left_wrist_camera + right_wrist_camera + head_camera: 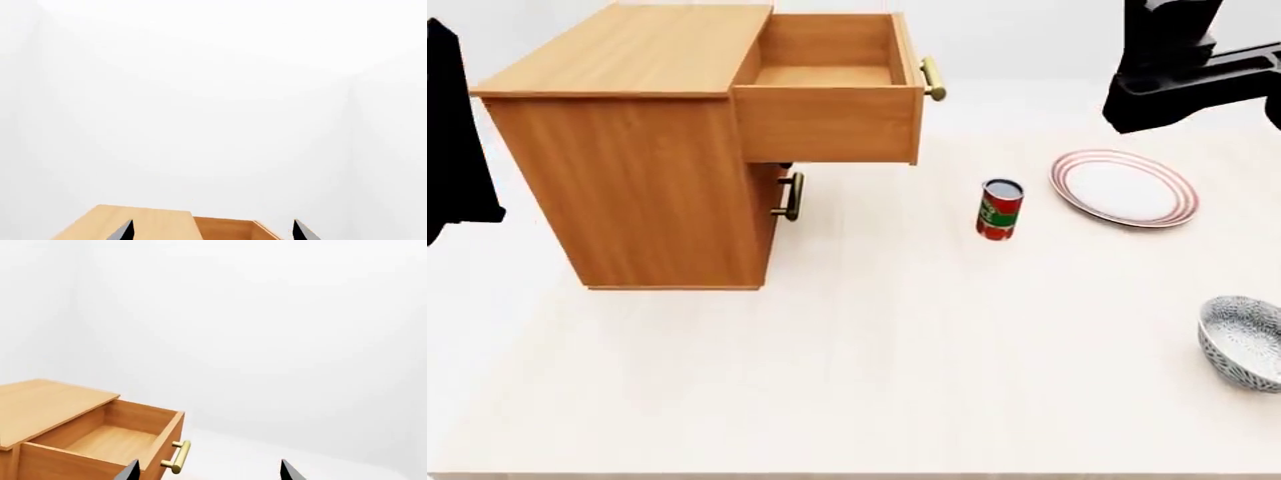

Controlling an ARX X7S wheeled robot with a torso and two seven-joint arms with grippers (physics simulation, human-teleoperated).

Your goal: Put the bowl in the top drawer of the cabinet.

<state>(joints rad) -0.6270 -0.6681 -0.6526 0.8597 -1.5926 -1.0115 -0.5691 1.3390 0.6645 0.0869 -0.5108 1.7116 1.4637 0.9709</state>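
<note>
The speckled blue-grey bowl rests on the table at the far right, near the front, partly cut off by the head view's edge. The orange-brown cabinet stands at the back left. Its top drawer is pulled out and its inside shows nothing in it; the brass handle faces right. The top drawer also shows in the right wrist view. My left gripper is open, raised in front of the cabinet. My right gripper is open, high at the front right, far from the bowl. Neither holds anything.
A red can stands upright mid-table, to the right of the drawer front. A red-rimmed white plate lies behind the bowl. The lower drawer's handle shows under the open drawer. The pale table stretches across the front.
</note>
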